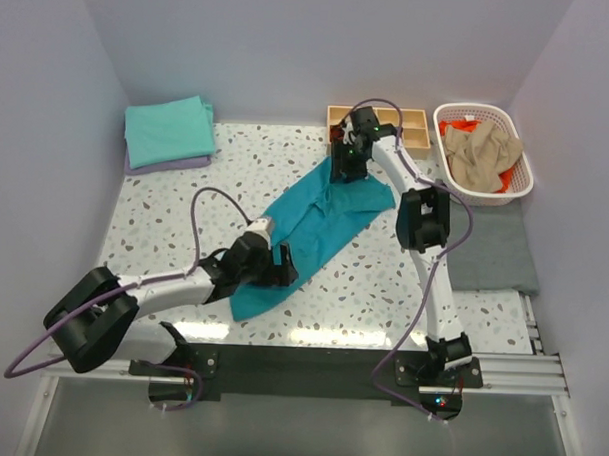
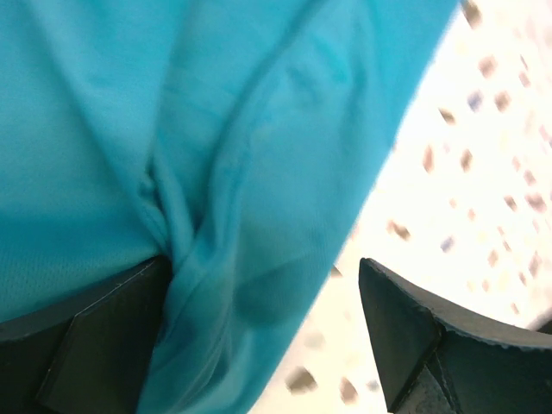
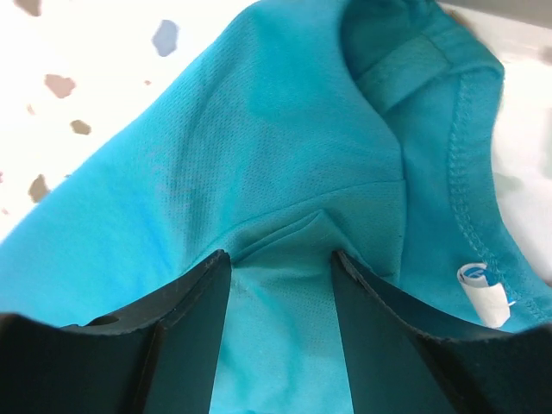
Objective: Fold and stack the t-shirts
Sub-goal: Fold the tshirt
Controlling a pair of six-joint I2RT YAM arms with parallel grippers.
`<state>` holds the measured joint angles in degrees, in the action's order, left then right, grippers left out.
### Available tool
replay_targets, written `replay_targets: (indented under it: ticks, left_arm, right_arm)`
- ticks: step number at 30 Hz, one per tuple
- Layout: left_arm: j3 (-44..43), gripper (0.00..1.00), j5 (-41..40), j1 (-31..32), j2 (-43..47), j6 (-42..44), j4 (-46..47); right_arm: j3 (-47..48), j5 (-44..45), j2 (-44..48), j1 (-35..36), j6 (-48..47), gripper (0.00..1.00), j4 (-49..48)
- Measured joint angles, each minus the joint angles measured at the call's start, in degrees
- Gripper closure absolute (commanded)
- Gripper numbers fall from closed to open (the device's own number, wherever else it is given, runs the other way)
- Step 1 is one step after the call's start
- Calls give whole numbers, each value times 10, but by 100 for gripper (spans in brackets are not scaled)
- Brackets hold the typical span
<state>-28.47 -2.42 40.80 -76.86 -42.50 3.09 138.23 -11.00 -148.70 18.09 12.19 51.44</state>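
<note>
The left gripper point(image 2: 263, 267) is sitting low over the near end of the deep teal, soft-knit short-sleeved t-shirt point(image 1: 320, 224). Its 2 black fingers point(image 2: 86, 345) are standing wide apart, with a raised ridge of cloth lying against 1 finger and bare speckled white tabletop point(image 2: 483, 172) showing beside the other, so nothing is being clamped there. Running away from that gripper, the shirt is lying in a long diagonal band on the table, reaching the right gripper point(image 3: 280, 254) at its far end. That gripper's 2 fingers are standing apart too, though closer together, pressing down just short of the stitched collar point(image 3: 466, 172) and its small white label point(image 3: 483, 289), with a small tent of cloth puckering between the tips; it is not looking closed on the fabric. The shirt is looking light, limp and a little slippery, likely to sag and bunch, so I am judging the firmer stitched edges best for pinching: the shoulder near the collar and the hem at the near end. Far off to the left gripper's left, a folded aqua-green t-shirt point(image 1: 168, 128) is resting on a folded lavender t-shirt point(image 1: 172, 166). Just beyond the right gripper a small wooden compartment tray point(image 1: 413, 127) is sitting, and to that gripper's right a white plastic lattice basket point(image 1: 522, 171) is holding a crumpled tan t-shirt point(image 1: 482, 149) over an orange t-shirt point(image 1: 458, 126).
</note>
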Motion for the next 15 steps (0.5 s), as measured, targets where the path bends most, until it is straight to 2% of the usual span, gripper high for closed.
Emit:
replay_targets:
  ticks: [5, 10, 15]
  left_arm:
    - [17, 5, 38, 108, 26, -41, -5]
    - [2, 2, 52, 195, 50, -61, -79]
    - [-63, 0, -55, 199, 94, -54, -247]
  right_arm:
    - [13, -56, -10, 7, -17, 45, 4]
    - [-106, -77, 50, 23, -23, 44, -66]
    - [-226, -37, 133, 34, -35, 44, -104]
